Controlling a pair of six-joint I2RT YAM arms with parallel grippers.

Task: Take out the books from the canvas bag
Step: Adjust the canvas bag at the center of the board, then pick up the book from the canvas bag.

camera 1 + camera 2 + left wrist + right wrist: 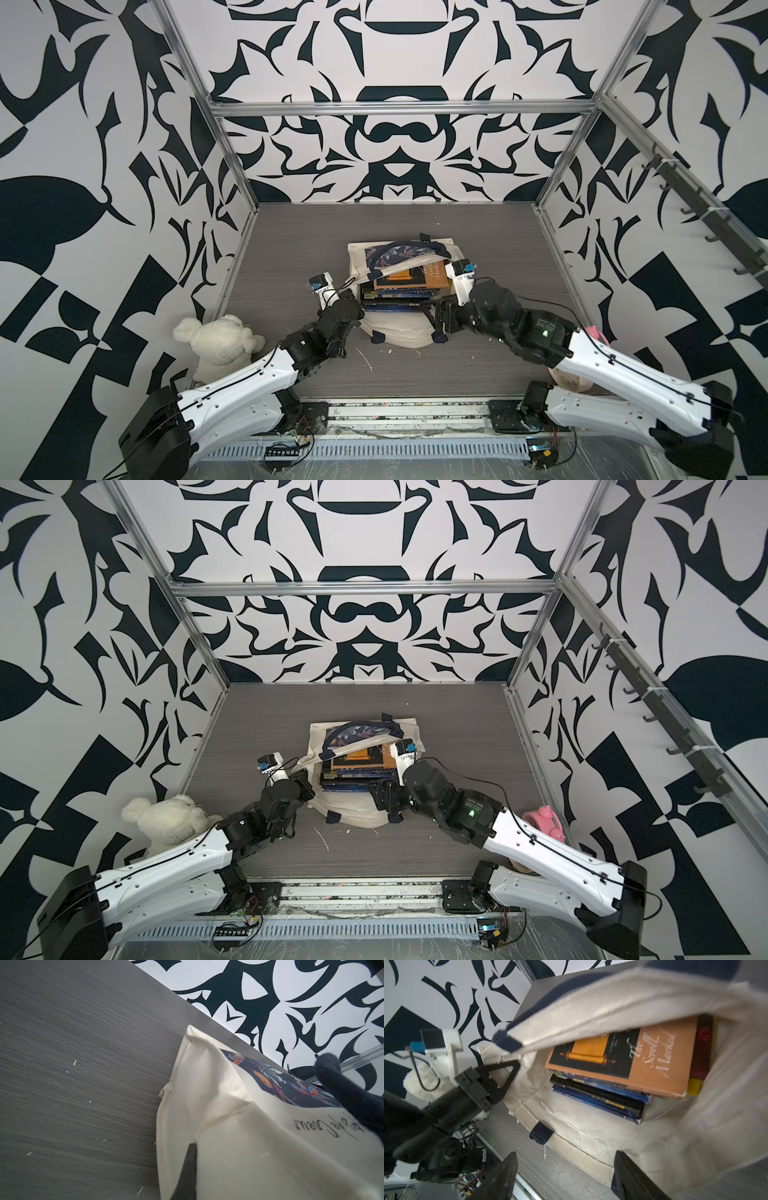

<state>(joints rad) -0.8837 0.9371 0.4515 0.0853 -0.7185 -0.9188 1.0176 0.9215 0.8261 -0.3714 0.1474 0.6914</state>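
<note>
Canvas bag (399,334): lies mid-counter (286,253), mouth toward the near edge, top flap lifted.
Books (395,296): I see the stack inside the open mouth, a tan cover on top and dark blue ones beneath.
Left end effector (512,1068): closed, pinching the left side edge of the bag's mouth.
Right end effector (565,1153): jaws apart, empty, just outside the mouth.
</note>
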